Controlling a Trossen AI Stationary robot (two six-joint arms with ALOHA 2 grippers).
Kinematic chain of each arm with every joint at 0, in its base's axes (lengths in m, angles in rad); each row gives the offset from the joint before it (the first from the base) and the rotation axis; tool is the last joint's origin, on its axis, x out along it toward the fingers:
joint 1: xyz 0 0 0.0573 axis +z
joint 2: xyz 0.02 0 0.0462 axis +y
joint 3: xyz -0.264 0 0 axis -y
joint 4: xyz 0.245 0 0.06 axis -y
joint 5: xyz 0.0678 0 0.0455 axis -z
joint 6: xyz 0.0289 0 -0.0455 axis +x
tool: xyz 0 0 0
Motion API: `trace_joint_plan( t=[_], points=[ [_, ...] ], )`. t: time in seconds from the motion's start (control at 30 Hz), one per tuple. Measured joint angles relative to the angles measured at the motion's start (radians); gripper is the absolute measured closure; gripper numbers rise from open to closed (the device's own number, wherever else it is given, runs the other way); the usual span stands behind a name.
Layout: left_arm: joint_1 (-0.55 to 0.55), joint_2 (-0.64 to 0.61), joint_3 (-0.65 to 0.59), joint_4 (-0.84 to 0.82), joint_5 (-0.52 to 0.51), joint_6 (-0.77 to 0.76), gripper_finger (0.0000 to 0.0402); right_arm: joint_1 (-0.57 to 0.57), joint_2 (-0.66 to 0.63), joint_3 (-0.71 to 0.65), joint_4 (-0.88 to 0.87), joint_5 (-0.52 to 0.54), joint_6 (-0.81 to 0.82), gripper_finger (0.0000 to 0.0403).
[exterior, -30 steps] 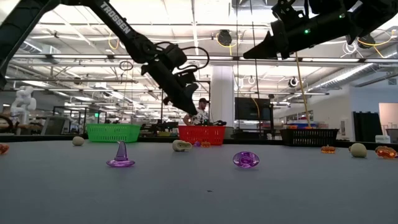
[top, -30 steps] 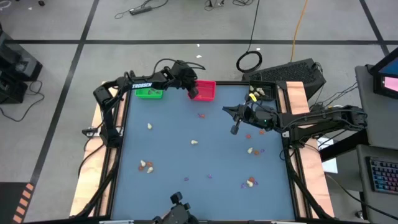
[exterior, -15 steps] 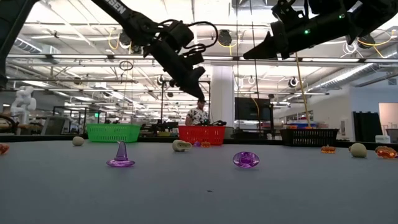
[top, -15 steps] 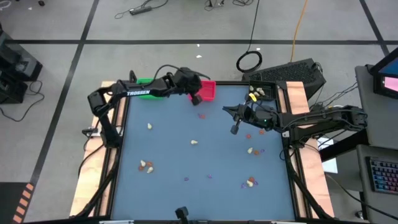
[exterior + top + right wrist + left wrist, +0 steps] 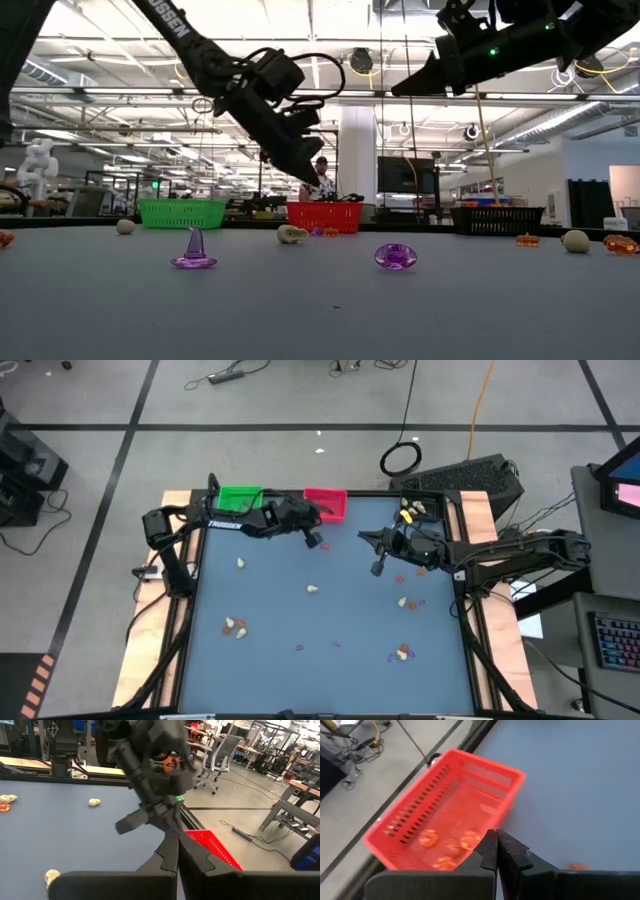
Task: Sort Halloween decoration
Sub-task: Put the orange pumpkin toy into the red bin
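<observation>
Seen from above, a blue-grey table [image 5: 330, 610] holds scattered Halloween trinkets [image 5: 313, 588] — cream, orange and purple, each far smaller than a gripper. Along the far edge sit a green tray [image 5: 238, 496] and a red tray [image 5: 330, 501]; the left wrist camera shows several orange pieces already in the red tray.

The left gripper [image 5: 312, 540] hovers just in front of the red tray, its fingers clenched together with nothing between them. An orange trinket [image 5: 323, 545] lies on the table just beside that gripper, on the side toward the right arm — the left arm is clearly nearer to it.

The right gripper [image 5: 377, 569] hangs above the table's right half, also clenched and empty, with orange and cream pieces close by.
</observation>
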Motion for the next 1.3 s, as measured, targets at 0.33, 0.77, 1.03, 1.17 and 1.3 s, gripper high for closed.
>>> trace_joint_plan(
  t=[0.33,0.77,1.03,1.17,1.3],
  points=[
    [-0.065,-0.141,-0.158,0.015,-0.054,-0.007,0.0397,0.0,0.0,0.0,0.004,-0.002,0.0,0.0403],
    [-0.169,-0.479,-0.372,-0.257,-0.057,-0.102,0.0398,0.0,0.0,0.0,0.003,-0.002,0.004,0.0403],
    [-0.348,-0.63,-0.371,-0.71,-0.006,-0.318,0.0398,0.0,0.0,0.0,0.004,-0.002,0.0,0.0403],
    [-0.467,-0.66,-0.37,-0.843,0.111,-0.428,0.0398,0.0,0.0,0.0,0.003,-0.002,0.0,0.0403],
    [-0.616,-0.661,-0.37,-0.921,0.126,-0.48,0.0398,0.0,0.0,0.0,0.003,-0.002,0.0,0.0403]
  ],
)
